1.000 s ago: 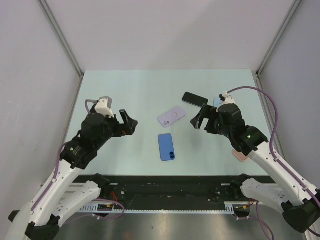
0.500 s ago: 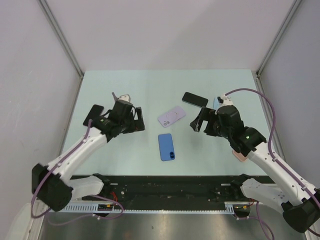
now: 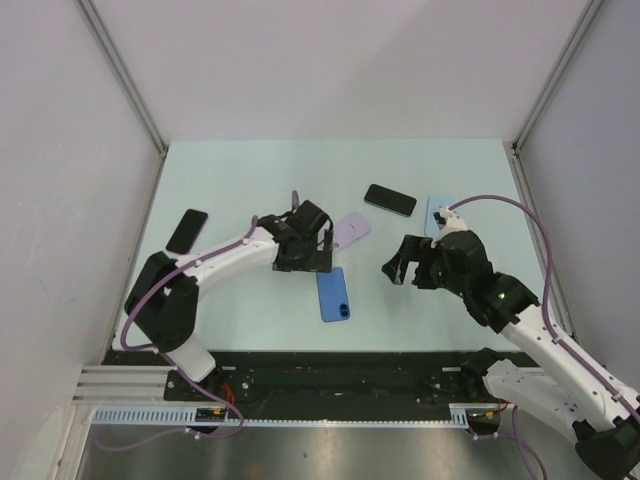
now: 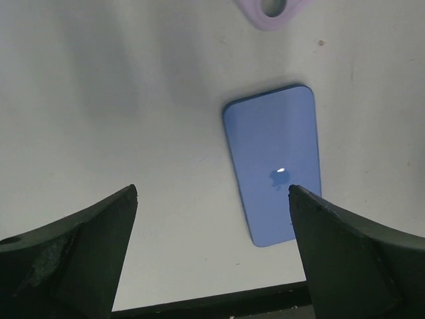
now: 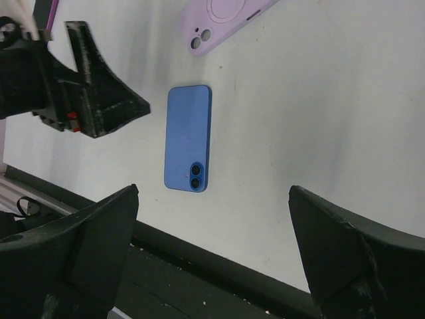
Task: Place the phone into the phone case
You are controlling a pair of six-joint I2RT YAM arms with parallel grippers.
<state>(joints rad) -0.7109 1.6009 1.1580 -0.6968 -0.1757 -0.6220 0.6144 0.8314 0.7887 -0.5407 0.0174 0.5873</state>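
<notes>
Top external view is showing the blue phone (image 3: 333,293) lying uncased, apart from the lilac case (image 3: 345,232); left gripper (image 3: 312,262) is hovering wide open just beside the phone, right gripper (image 3: 398,262) gaping empty, so every step is remaining

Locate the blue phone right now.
Top view: the blue phone lies back-up near the middle of the table, toward its near edge. It sits just in front of the lilac case, not touching it.
</notes>
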